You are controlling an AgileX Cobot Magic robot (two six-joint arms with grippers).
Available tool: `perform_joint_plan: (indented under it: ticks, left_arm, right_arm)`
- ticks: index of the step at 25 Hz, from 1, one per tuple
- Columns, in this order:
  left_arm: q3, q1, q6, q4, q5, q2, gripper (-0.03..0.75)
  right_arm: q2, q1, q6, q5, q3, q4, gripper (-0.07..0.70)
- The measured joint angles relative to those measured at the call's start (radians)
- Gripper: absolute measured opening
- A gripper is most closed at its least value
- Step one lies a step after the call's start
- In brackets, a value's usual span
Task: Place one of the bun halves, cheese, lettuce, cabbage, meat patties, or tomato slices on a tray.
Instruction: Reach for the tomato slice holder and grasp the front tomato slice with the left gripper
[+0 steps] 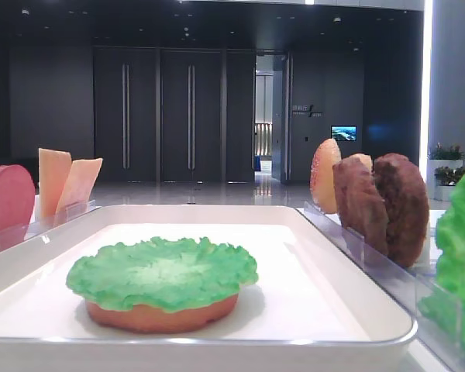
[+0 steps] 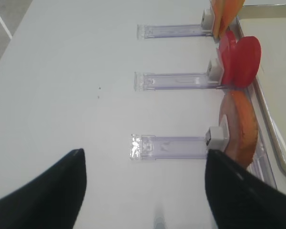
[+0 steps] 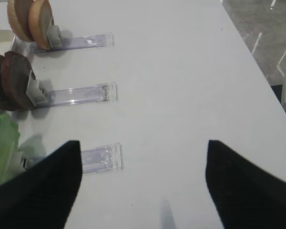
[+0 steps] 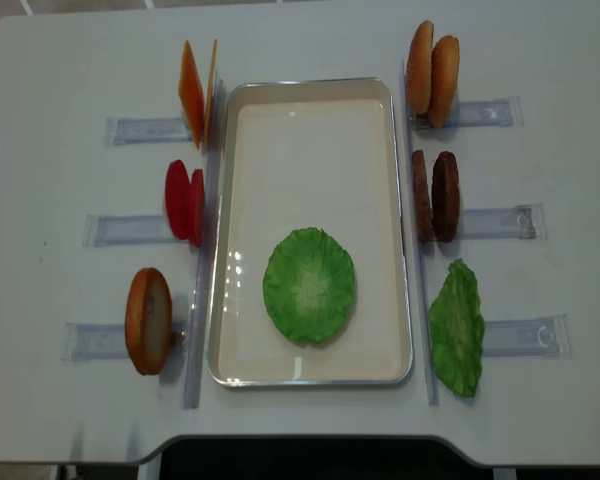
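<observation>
On my overhead view the white tray [image 4: 311, 95] holds a green lettuce leaf [image 4: 309, 285] lying flat on a bun half [image 1: 161, 313]. Cheese [image 4: 191, 93], tomato slices [image 4: 184, 200] and another bun [image 4: 148, 320] stand left; buns [image 4: 432, 74], meat patties [image 4: 435, 196] and lettuce [image 4: 457, 328] right.

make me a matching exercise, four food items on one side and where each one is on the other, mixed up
Items:
1. tomato slices
2. meat patties
3. cheese
4. lettuce on the bun half

Places:
A. inside the tray
B. left of the tray, far row
C. right of the tray, middle row
D. left of the tray, middle row

Pairs: 1-D, 2-C, 3-B, 4-A
</observation>
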Motion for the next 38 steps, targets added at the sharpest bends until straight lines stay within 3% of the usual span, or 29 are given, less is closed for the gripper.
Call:
perform_joint_plan:
  ticks: [8,24,38]
  left_arm:
    - [-0.130,0.000,-0.007,0.004,0.031,0.287,0.591]
    - [-0.388,0.000,-0.038,-0.013,0.029,0.884,0.578]
    - [-0.598,0.000,-0.041,-0.047,0.059,1.265,0.576]
  right_arm:
    - [0.000,0.000,0.000,0.000,0.000,0.000,0.514]
    - [0.000,0.000,0.000,-0.001,0.000,0.000,0.514]
    - [0.000,0.000,0.000,-0.001,0.000,0.000,0.514]
